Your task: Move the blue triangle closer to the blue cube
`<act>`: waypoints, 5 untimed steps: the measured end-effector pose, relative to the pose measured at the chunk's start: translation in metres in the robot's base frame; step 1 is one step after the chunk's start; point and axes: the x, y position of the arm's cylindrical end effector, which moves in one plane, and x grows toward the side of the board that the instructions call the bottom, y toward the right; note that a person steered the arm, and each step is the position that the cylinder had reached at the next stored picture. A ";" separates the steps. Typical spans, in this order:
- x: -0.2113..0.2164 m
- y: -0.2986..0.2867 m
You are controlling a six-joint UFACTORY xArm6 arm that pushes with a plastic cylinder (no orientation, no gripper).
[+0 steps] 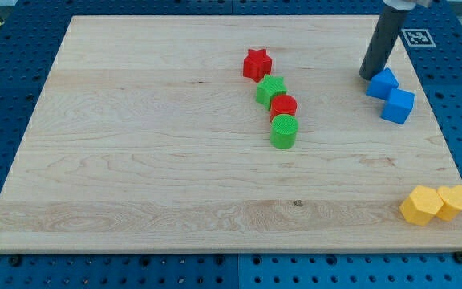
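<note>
Bench [135, 160] of pale wood, wide and mostly bare, with the work crowded into the view's upper right corner. Dark rod [379, 44] coming down from the view's top there; no jaws on it, so nothing to report as open or clamped. My tip [367, 76] planted just at the view's upper left of the blue triangle [382, 83], touching it or very nearly. Blue cube [398, 105] immediately to the view's lower right of the triangle, apparently touching or a hair apart.

Judged nearly done. Best finished with a short, slow nudge along the line from tip through triangle to cube, kept centred on the triangle's face to avoid spinning it sideways. Better to stop on contact than to shove both blocks onward.

Right edge of the bench close beyond the cube, so little room that way; an overlong push risks driving the pair toward it. Ample open room toward the view's left and bottom. Red star [257, 63], green block [270, 90], red block [283, 105] and green cylinder [284, 131] in a chain mid-board, well apart from the push line. Two yellow blocks [419, 205] at the lower right corner, also clear.
</note>
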 end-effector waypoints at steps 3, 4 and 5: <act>-0.001 0.000; 0.003 0.000; 0.003 0.001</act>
